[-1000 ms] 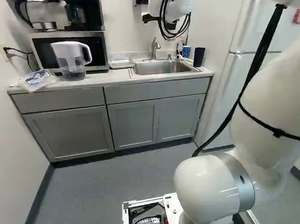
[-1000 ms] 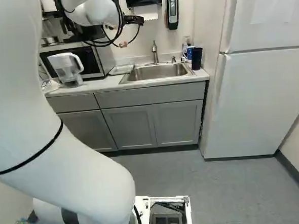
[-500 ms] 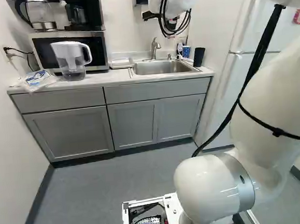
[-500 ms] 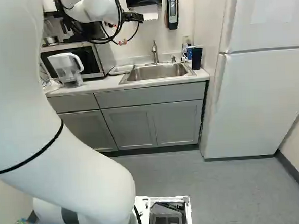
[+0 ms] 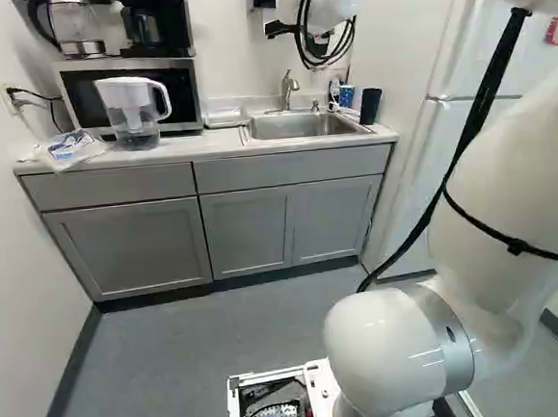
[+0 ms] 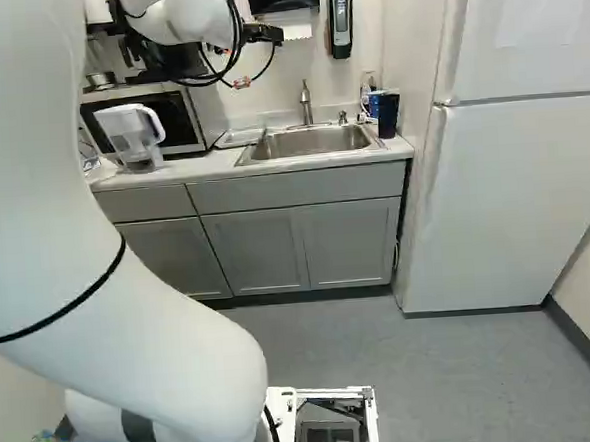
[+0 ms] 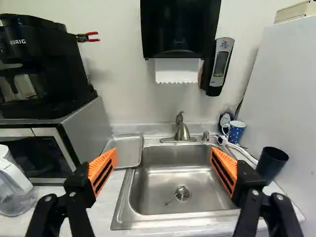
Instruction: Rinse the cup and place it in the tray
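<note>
Black cup (image 7: 271, 165) and blue dotted cup (image 7: 236, 133) are standing right of the sink (image 7: 158, 173); we are not telling which is meant. Only the wrist view is showing us the sink down to its drain (image 7: 182, 193). Left of it, the tray (image 7: 127, 150) is lying. We are keeping the gripper (image 6: 263, 36) released, fingers spread wide. Both cups are pointing mouth up, the black one's long axis running upright.

- The arm (image 6: 123, 282) stood raised, its wrist (image 6: 187, 15) behind the jaws.
- The gripper (image 6: 264, 35) was found open, jaws wide apart.
- Orange pads (image 7: 104, 168) lined both jaws, facing across the gap.
- Black cables (image 6: 235, 42) looped behind the jaws.
</note>
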